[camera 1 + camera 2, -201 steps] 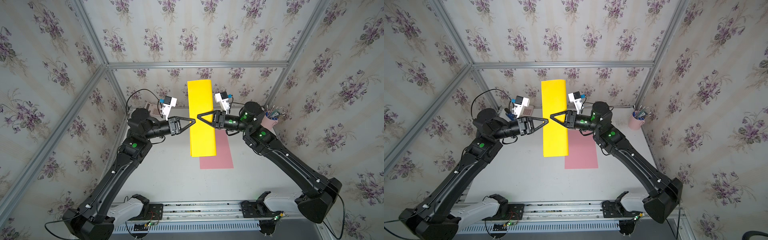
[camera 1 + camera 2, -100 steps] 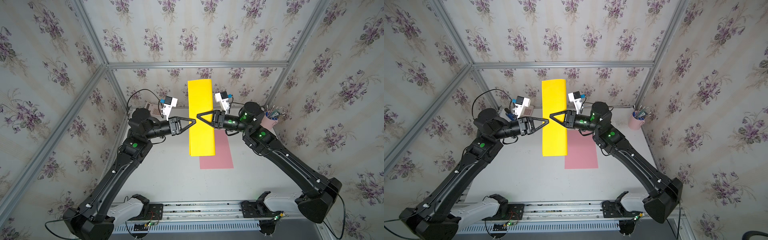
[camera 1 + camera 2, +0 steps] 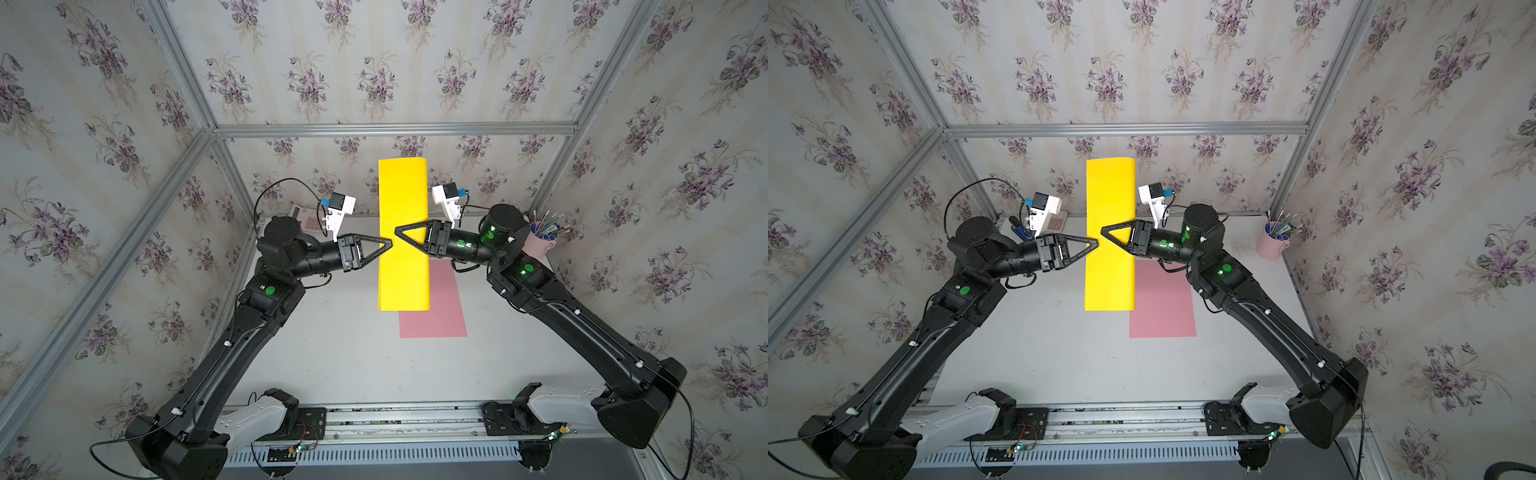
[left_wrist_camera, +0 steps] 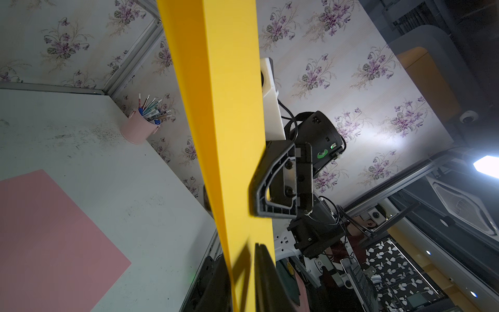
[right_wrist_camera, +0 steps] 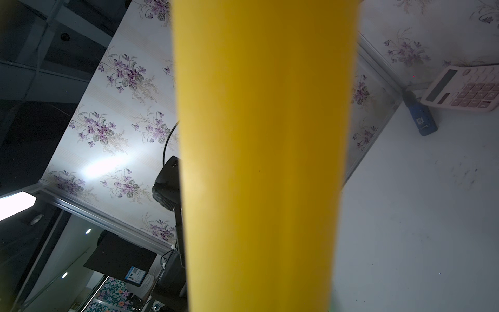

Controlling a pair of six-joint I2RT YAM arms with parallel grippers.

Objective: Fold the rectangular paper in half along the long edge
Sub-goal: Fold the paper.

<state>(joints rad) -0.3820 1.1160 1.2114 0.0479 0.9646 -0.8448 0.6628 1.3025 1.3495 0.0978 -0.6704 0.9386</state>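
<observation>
The yellow rectangular paper sheet is plain, like the flat pink paper sheet on the white desk. Pale wallpaper carries purple flower sprigs.

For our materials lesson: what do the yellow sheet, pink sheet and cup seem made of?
Yellow sheet: matte paper or thin card; thin, doubled over, held straight. Pink sheet: matte paper, lies flat. Cup: smooth pink, plastic or painted metal; cannot tell.
</observation>
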